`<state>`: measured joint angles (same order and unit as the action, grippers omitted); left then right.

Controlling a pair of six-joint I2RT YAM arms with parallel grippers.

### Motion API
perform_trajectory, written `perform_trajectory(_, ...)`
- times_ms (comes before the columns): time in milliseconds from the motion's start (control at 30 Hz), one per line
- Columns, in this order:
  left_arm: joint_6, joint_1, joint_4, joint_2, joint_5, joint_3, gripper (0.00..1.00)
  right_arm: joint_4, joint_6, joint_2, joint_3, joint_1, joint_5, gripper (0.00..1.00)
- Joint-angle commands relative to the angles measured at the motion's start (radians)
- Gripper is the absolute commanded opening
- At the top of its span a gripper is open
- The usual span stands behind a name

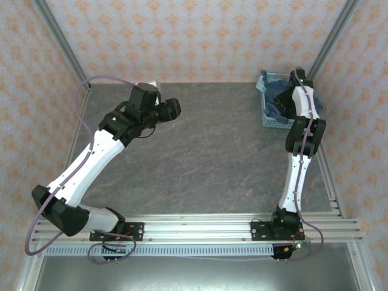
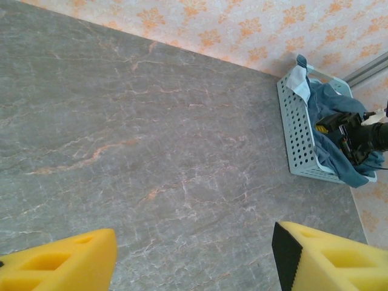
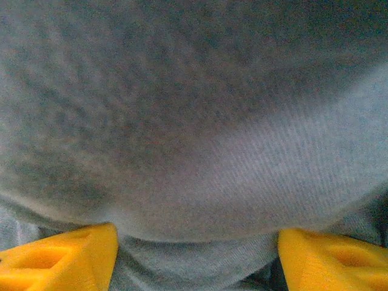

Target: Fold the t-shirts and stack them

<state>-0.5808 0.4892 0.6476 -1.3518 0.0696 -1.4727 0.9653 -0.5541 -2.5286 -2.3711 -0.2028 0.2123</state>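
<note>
The dark slate-blue t-shirt (image 1: 276,91) lies bunched in the basket at the back right of the table; the left wrist view shows this shirt (image 2: 327,100) spilling over the basket's near rim. A pale cloth edge (image 2: 297,79) peeks out at the basket's far corner. My right gripper (image 1: 280,108) reaches down into the basket. Its yellow fingers (image 3: 60,254) stand wide apart, pressed into the grey-blue fabric (image 3: 194,121) that bulges between them. My left gripper (image 1: 173,109) hovers open above the bare table at the back left, with nothing between its fingers (image 2: 327,257).
The light blue slatted basket (image 1: 267,121) stands against the back right corner, with its perforated side (image 2: 297,133) facing the table's middle. The grey marbled tabletop (image 1: 212,157) spreads between the arms. Patterned walls close the back and both sides.
</note>
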Motion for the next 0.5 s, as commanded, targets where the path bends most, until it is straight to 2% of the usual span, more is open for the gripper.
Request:
perform_trajectory(0,0.018,-0.004,0.048,0.04,-0.032,0.018,0.68,0.018,-0.008,-0.049,-0.051,0.0,0.01,0.44)
perform_trajectory(67,0.018,-0.003,0.056,0.052,-0.04,0.024,0.66,-0.013,-0.01,-0.019,-0.033,0.003,-0.005,0.23)
perform_trajectory(133,0.018,-0.007,0.061,0.063,-0.046,0.029,0.65,-0.066,-0.01,0.041,0.011,0.006,-0.031,0.05)
perform_trajectory(167,0.018,-0.007,0.064,0.067,-0.049,0.031,0.63,-0.088,-0.009,0.078,0.028,0.01,-0.053,0.0)
perform_trajectory(333,0.021,-0.012,0.065,0.075,-0.059,0.035,0.6,-0.182,0.024,0.286,0.069,0.04,-0.153,0.0)
perform_trajectory(467,0.019,-0.016,0.05,0.062,-0.052,0.047,0.6,-0.196,0.056,0.43,0.032,0.091,-0.228,0.0)
